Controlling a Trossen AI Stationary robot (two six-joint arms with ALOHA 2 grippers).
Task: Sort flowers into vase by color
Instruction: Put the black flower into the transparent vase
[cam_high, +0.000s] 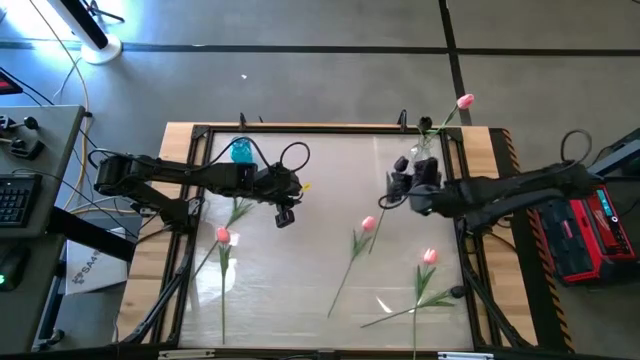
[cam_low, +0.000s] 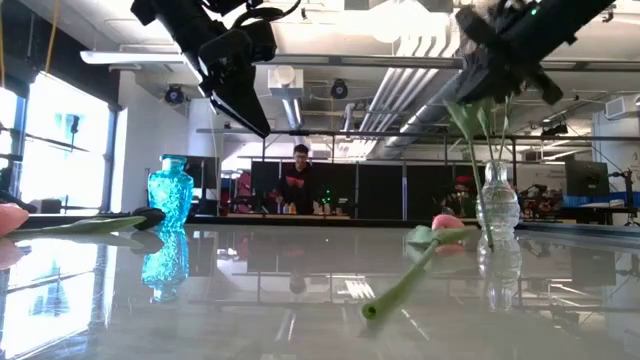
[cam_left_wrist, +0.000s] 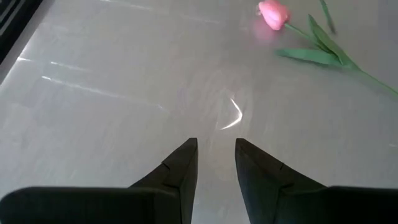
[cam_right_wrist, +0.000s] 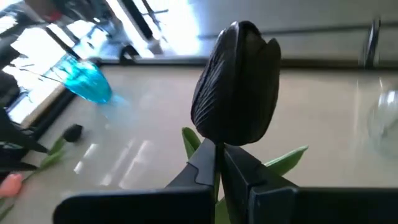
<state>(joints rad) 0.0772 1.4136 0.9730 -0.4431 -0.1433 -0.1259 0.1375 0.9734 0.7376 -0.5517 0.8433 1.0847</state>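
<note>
Tulips, front of table: three pink ones lie flat and unsorted: pink tulip at front right (cam_high: 430, 256), middle pink tulip (cam_high: 368, 224), left pink tulip (cam_high: 222, 236); a dark one lies at front right too.
Loose stem: a fifth flower (cam_high: 240, 210) lies just beside the left gripper; its head colour cannot be told from above.
Left gripper (cam_high: 285, 215): hovers over bare table left of centre, fingers a narrow gap apart, nothing between them.
Right gripper (cam_right_wrist: 217, 165): raised right of centre, near the clear vase, clamped on the stem of the dark tulip (cam_right_wrist: 236, 93), just under the head; leaves hang below.
Clear vase (cam_high: 425, 150): far right edge; one pink tulip in vase (cam_high: 465, 101) stands in it, leaning outward, beside a dark one.
Blue vase (cam_high: 242, 150): far left edge; nothing seen rising from it.
Done: two flowers placed, one pink and one dark, as far as shows.
In hand: the dark tulip is lifted, not yet placed. Which vase it belongs in is not clear.
Left: the three pink tulips, the loose stem, the dark tulip lying at front right, and the held flower.
</note>
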